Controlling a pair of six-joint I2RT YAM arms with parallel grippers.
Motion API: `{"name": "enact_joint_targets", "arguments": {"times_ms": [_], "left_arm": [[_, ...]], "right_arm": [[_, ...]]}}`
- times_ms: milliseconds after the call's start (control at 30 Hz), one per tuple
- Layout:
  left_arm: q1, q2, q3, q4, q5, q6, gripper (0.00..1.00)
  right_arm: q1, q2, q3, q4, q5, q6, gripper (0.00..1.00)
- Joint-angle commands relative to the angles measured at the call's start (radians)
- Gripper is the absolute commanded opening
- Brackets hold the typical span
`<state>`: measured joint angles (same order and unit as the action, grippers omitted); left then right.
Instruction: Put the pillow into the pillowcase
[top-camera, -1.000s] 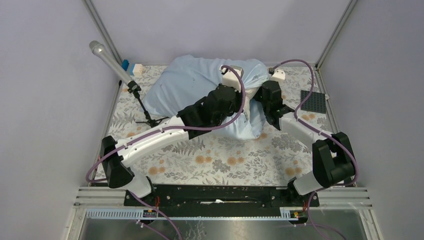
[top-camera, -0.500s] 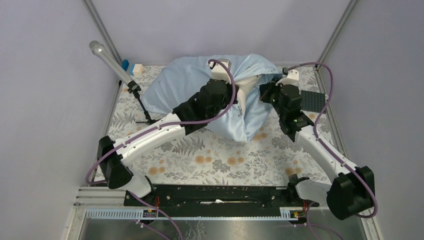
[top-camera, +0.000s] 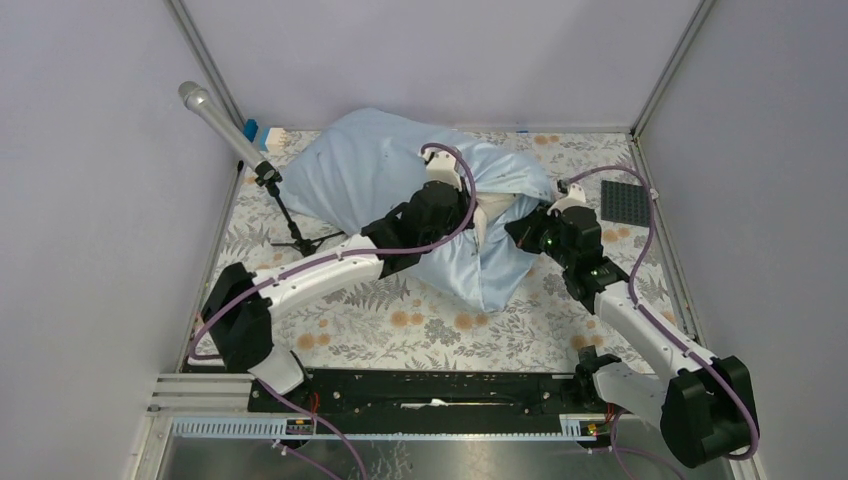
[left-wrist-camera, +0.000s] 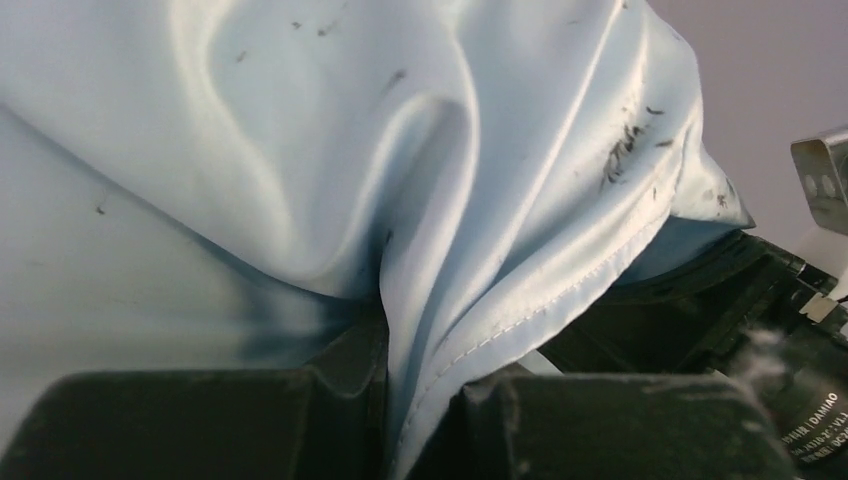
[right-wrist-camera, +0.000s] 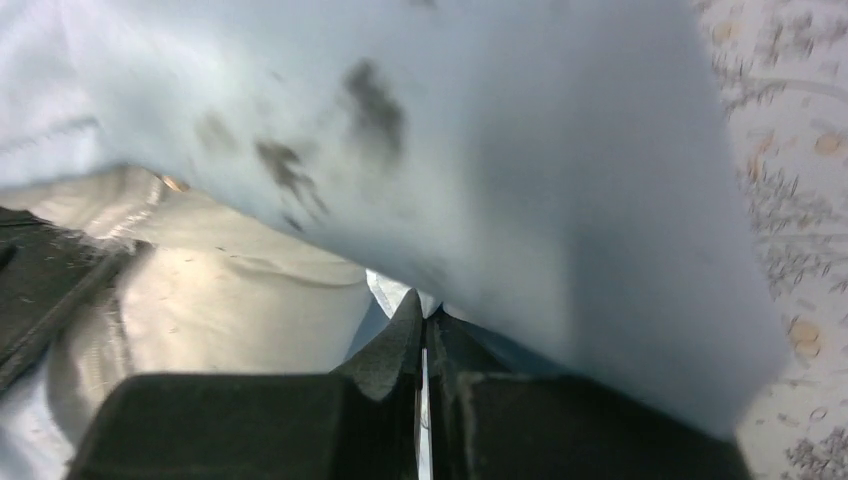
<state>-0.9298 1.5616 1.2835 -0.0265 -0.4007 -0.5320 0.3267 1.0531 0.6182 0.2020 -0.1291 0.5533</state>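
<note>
Our left gripper (left-wrist-camera: 400, 400) pinches the stitched hem of the pillowcase (left-wrist-camera: 300, 150), its dark fingers (left-wrist-camera: 600, 420) held apart only by the cloth; our right gripper (right-wrist-camera: 424, 335) is pressed together, and a thin fold of the same blue cloth runs down into its tips. From above, the two meet at the right-hand end of the pillowcase (top-camera: 370, 180), which lies as a plump bundle on the far middle of the floral cloth (top-camera: 430, 320); its far left corner rises close to the back wall, and its left edge sits just beside the foot of the microphone stand (top-camera: 285, 215). Its near tip hangs towards us between the two forearms; past it, patterned cloth shows in a broad band as far as the arm bases. To the right, a dark studded plate (top-camera: 627, 202) lies near the right wrist and just beside the frame post. The pillow (right-wrist-camera: 230, 300) shows as a cream bulge under the blue edge in the right wrist view and as a pale sliver (top-camera: 490, 212) at the mouth from above; the rest is under the cloth, so we cannot tell how far in it sits. From above the wrists and folds cover both sets of fingertips; the right wrist view is blurred, and we cannot identify the dark specks on the fabric; black housing at the right of the left wrist view is cut off by the edge.
</note>
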Motion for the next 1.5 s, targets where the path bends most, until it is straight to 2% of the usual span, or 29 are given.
{"name": "enact_joint_targets", "arguments": {"times_ms": [0, 267, 567, 633, 733, 833, 933, 1267, 1467], "left_arm": [[0.035, 0.045, -0.072, 0.109, -0.011, -0.073, 0.0], [0.07, 0.182, -0.175, 0.121, 0.083, -0.18, 0.0], [0.071, 0.299, -0.184, 0.135, 0.198, -0.23, 0.0], [0.071, 0.306, -0.195, 0.144, 0.21, -0.237, 0.0], [0.071, 0.311, -0.199, 0.149, 0.218, -0.242, 0.0], [0.071, 0.31, -0.199, 0.151, 0.221, -0.243, 0.0], [0.071, 0.308, -0.196, 0.155, 0.221, -0.243, 0.0], [0.071, 0.305, -0.183, 0.155, 0.224, -0.237, 0.0], [0.071, 0.298, -0.183, 0.159, 0.224, -0.235, 0.0]], "right_arm": [[-0.012, -0.013, -0.054, 0.036, -0.091, 0.095, 0.0], [-0.024, -0.05, -0.195, -0.072, 0.036, 0.224, 0.0], [-0.024, -0.052, -0.266, -0.067, 0.057, 0.265, 0.0], [-0.022, -0.063, -0.259, -0.071, 0.053, 0.261, 0.14], [-0.02, -0.089, -0.255, -0.094, 0.071, 0.263, 0.25], [-0.005, -0.141, -0.26, -0.114, 0.109, 0.285, 0.3], [0.053, -0.17, -0.23, -0.162, 0.209, 0.292, 0.33], [0.217, 0.06, -0.053, -0.194, 0.386, 0.308, 0.38], [0.248, 0.171, 0.03, -0.268, 0.451, 0.291, 0.43]]}}
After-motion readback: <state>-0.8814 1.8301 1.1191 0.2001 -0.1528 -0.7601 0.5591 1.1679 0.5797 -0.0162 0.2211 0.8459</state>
